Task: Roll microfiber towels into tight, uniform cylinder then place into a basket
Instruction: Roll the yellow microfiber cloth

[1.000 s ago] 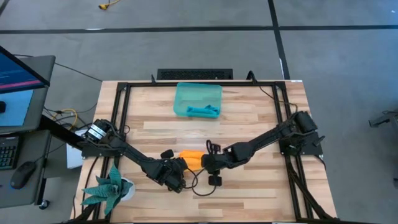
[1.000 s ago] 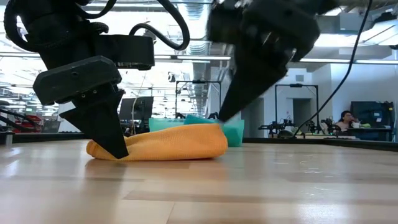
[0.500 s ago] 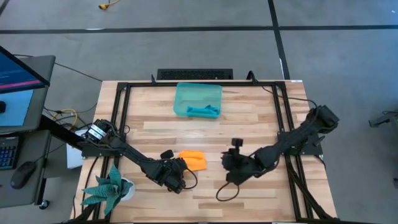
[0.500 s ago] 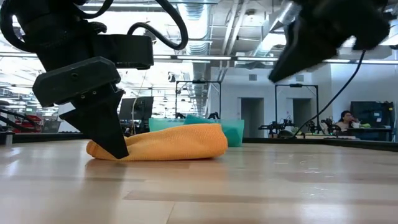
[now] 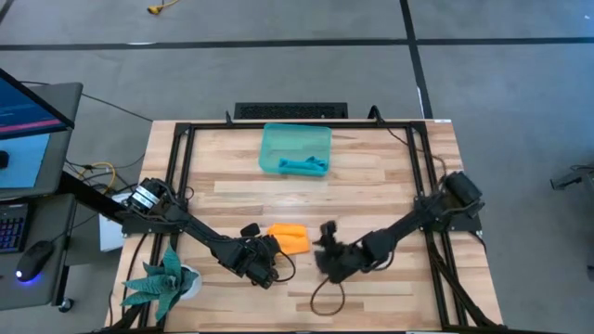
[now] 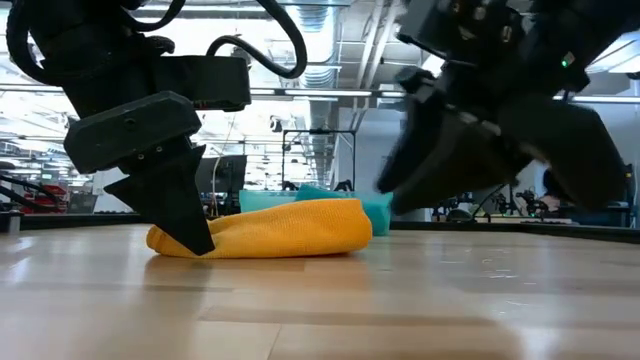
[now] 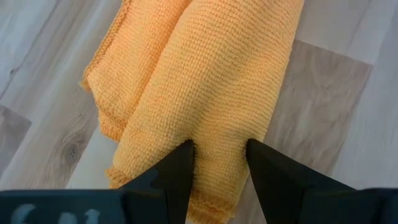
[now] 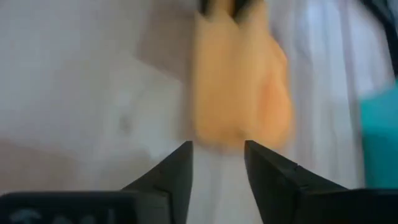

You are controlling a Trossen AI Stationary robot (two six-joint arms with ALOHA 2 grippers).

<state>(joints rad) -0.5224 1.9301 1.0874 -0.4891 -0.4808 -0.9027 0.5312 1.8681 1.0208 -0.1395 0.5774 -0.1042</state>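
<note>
The orange-yellow towel (image 5: 290, 238) lies as a loose, flattened roll on the table's near middle, and it also shows in the low view (image 6: 285, 228). My left gripper (image 5: 270, 249) is shut on its left end. My right gripper (image 5: 325, 256) is open and empty a little to the towel's right, and its fingers point at the towel (image 8: 239, 93). The teal-green basket (image 5: 276, 139) stands at the far middle. The teal-blue towel (image 5: 302, 166) lies inside it, against its near wall. My left gripper pinches a raised ridge of the orange towel (image 7: 219, 163) between its two fingers, close to the roll's end edge (image 7: 208, 208). The fingers (image 6: 190, 228) come from above, slanting down, and lie along the roll. Several layers show. The towel rests on the table.
A green spiky plant in a white pot (image 5: 167, 281) stands at the near left corner. Black frame rails (image 5: 182, 176) run along the table's left and right sides. A loose black cable (image 5: 325, 299) lies near my right gripper. Bare wood lies between the towel and the basket.
My right gripper has left the towel's right end, drawn up and away toward the table's right edge, then come back down toward the towel. It now stands just right of it. The towel and my left gripper have stayed in place.
</note>
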